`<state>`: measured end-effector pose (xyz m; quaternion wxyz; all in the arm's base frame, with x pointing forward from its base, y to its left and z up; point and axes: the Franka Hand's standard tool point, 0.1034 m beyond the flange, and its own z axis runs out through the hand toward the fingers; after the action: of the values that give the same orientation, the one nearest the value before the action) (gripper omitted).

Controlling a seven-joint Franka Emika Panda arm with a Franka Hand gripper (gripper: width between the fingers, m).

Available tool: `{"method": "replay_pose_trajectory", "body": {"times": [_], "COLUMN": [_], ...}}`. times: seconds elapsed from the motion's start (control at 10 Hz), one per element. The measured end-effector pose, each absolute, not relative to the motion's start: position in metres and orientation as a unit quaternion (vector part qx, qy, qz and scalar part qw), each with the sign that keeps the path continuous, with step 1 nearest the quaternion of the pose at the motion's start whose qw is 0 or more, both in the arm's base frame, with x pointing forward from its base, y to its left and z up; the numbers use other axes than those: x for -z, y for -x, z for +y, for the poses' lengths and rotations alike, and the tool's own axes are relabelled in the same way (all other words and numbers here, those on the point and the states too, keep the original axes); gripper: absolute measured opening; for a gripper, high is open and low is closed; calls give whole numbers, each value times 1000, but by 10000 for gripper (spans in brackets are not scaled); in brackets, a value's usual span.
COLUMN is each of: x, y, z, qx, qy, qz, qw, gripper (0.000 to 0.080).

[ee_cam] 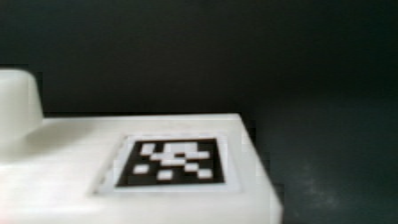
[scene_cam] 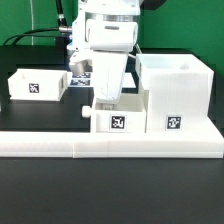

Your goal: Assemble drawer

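The drawer [scene_cam: 118,117] is a low white open-topped box with a tag on its near face and a small round knob [scene_cam: 88,113] on its side toward the exterior view's left. It stands on the table, touching the tall white housing [scene_cam: 172,92] on the exterior view's right. My gripper [scene_cam: 106,98] reaches down onto the drawer's top, at its knob end. The fingertips are hidden by the hand and the drawer wall. The wrist view shows a tagged white face of the drawer [ee_cam: 178,162] very close, with a blurred white shape [ee_cam: 15,100] beside it.
A second low white tagged box [scene_cam: 38,85] stands at the exterior view's left. A long white ledge [scene_cam: 110,147] runs along the front of the table. The marker board [scene_cam: 82,75] lies behind the arm. Black cables run across the back.
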<state>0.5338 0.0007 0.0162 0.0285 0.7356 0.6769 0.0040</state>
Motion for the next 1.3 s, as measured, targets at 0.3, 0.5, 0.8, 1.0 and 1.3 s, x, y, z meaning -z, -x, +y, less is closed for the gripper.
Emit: {"method": "replay_pose_trajectory", "body": {"times": [0.3, 0.5, 0.8, 1.0, 1.3], "x": [-11, -11, -11, -10, -10], "y": [-524, -524, -524, -525, -526], "z": [4, 5, 4, 6, 2], "qx": [4, 4, 4, 4, 8], "qy": [-731, -733, -735, -731, -732], "qz": [682, 679, 678, 682, 680], "qw": [25, 25, 24, 26, 34], "gripper": [42, 42, 42, 42, 42]}}
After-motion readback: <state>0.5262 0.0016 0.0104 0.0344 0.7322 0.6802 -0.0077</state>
